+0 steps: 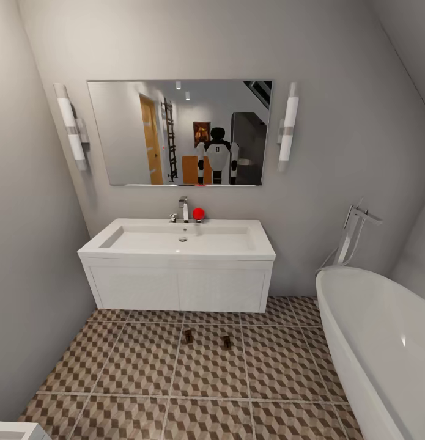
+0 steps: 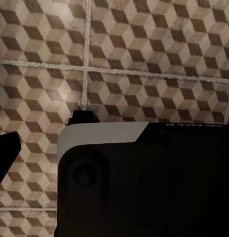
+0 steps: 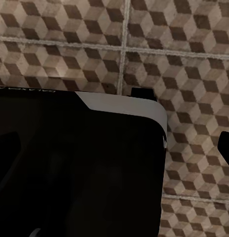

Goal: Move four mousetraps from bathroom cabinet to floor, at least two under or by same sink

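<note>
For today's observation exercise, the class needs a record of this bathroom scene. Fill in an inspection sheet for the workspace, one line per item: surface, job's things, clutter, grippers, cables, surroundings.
Surface: bathroom floor, cube-pattern tiles with pale grout lines.
Job's things: two mousetraps, one and another, lie apart on the floor just in front of the sink. The cabinet appears as an orange-brown shape reflected in the mirror.
Clutter: a small red ball on the sink's back ledge beside the tap.
Grippers: cannot tell whether open or shut; both wrist views look down on floor tiles past dark robot parts.
Cables: nothing seen.
Surroundings: white bathtub, two wall lamps, grey walls.
</note>
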Motion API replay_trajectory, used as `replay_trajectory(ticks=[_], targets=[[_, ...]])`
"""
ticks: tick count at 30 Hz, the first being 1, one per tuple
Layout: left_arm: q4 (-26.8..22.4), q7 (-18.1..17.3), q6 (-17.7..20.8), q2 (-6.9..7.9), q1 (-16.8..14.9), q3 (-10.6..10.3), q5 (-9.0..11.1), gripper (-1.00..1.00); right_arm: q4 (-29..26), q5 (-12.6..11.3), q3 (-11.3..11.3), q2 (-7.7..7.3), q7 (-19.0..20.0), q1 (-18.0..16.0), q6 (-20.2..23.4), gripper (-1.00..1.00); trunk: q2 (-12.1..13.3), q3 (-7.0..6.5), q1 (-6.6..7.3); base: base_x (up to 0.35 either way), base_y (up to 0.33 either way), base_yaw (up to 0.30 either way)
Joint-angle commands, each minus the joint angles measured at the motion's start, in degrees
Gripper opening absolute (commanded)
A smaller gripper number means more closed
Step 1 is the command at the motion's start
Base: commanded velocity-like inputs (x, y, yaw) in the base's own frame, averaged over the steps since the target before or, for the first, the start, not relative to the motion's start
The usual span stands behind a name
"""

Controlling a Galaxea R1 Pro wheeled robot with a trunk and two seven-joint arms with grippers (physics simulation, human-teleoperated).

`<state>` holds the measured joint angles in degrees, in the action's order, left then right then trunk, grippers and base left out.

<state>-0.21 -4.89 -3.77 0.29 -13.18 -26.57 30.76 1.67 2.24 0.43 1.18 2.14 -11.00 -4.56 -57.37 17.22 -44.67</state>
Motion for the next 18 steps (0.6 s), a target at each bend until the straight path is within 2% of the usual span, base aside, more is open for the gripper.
replay_trajectory(ticks=[1,18], targets=[[0.1,-0.2,-0.2,0.04,-0.1,-0.5,0.7,1.00,0.2,0.2,0.0,-0.01,0.1,-0.1,-0.3,1.00,0.0,0.07,0.00,0.000,0.000,0.000],[0.0,0.1,-0.3,-0.02,0.0,-0.4,1.2,1.00,0.2,0.2,0.0,0.06,0.1,-0.1,-0.4,1.00,0.0,0.07,0.00,0.000,0.000,0.000]])
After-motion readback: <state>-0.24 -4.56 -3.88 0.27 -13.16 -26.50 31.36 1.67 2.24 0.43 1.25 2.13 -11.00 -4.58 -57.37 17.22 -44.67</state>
